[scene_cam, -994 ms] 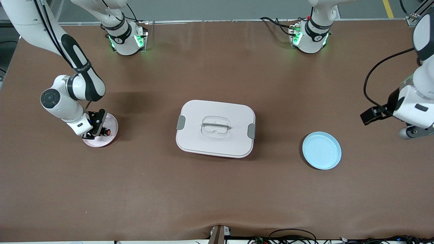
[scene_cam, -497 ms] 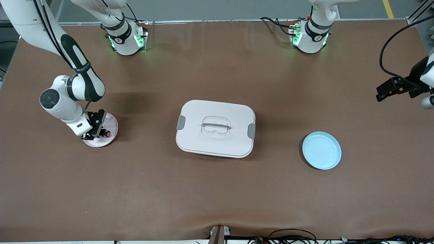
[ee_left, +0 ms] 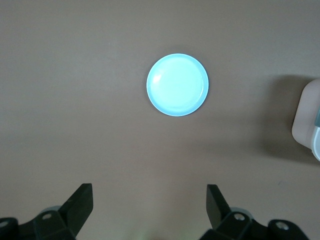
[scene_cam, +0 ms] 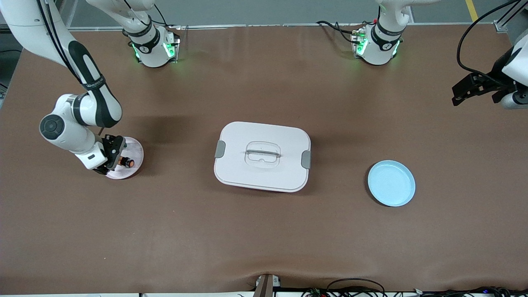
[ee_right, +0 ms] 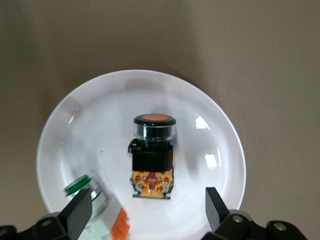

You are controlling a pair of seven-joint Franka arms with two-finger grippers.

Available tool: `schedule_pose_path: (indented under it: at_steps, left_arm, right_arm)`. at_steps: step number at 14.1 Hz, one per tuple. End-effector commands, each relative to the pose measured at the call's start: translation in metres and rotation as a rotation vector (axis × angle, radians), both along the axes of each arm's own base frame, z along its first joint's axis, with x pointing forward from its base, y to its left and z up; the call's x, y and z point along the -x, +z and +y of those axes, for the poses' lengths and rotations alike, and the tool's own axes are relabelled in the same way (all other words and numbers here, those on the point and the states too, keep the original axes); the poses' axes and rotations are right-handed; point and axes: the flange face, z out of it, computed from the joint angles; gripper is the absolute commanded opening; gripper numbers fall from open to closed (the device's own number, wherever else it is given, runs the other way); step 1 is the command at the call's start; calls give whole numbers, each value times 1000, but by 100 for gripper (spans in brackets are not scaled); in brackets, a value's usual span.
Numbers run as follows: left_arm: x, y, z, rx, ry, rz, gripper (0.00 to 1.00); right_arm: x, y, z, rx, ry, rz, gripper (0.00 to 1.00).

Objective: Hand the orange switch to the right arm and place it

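Note:
The orange switch (scene_cam: 128, 162) lies on its side on a small white plate (scene_cam: 135, 151) toward the right arm's end of the table. In the right wrist view the switch (ee_right: 153, 150) rests mid-plate (ee_right: 100, 125), its orange round end pointing away from the fingers. My right gripper (scene_cam: 110, 161) hangs low over the plate's edge, open and empty (ee_right: 147, 210), and the switch lies just ahead of the gap between its fingers. My left gripper (scene_cam: 464, 88) is open and empty (ee_left: 150, 205), held high over the left arm's end of the table.
A white-and-green part (ee_right: 85, 192) lies on the same plate beside one right finger. A white lidded box (scene_cam: 262, 156) stands mid-table. An empty light-blue plate (scene_cam: 391, 183) sits toward the left arm's end and also shows in the left wrist view (ee_left: 177, 84).
The right gripper has drawn back slightly from the switch, which stays on the plate. The left gripper has moved away from the front camera, staying at its end of the table.

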Motion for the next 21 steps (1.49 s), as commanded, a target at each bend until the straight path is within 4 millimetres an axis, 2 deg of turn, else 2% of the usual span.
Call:
schedule_pose_path:
  at_steps: [1,5,9,13,15,19,21]
  left_arm:
    - [8,4,1,13,-16,-15,100]
    - [10,7,2,14,-11,-20,100]
    - [12,6,2,12,-11,-17,100]
    - [11,3,2,12,-11,-15,100]
    - [11,3,2,10,-10,-15,100]
    - [10,2,2,10,-11,-12,100]
    - [10,1,1,9,-13,-11,100]
  right_arm:
    - [-1,45,2,-16,-133,50,100]
    - [9,108,-1,-40,-362,64,100]
    - [29,174,6,1,-626,109,100]
    - [35,229,2,45,-759,214,100]
    - [35,250,11,103,-886,251,100]
    - [37,261,42,209,-1063,279,100]
    - [33,275,54,237,-1125,267,100]
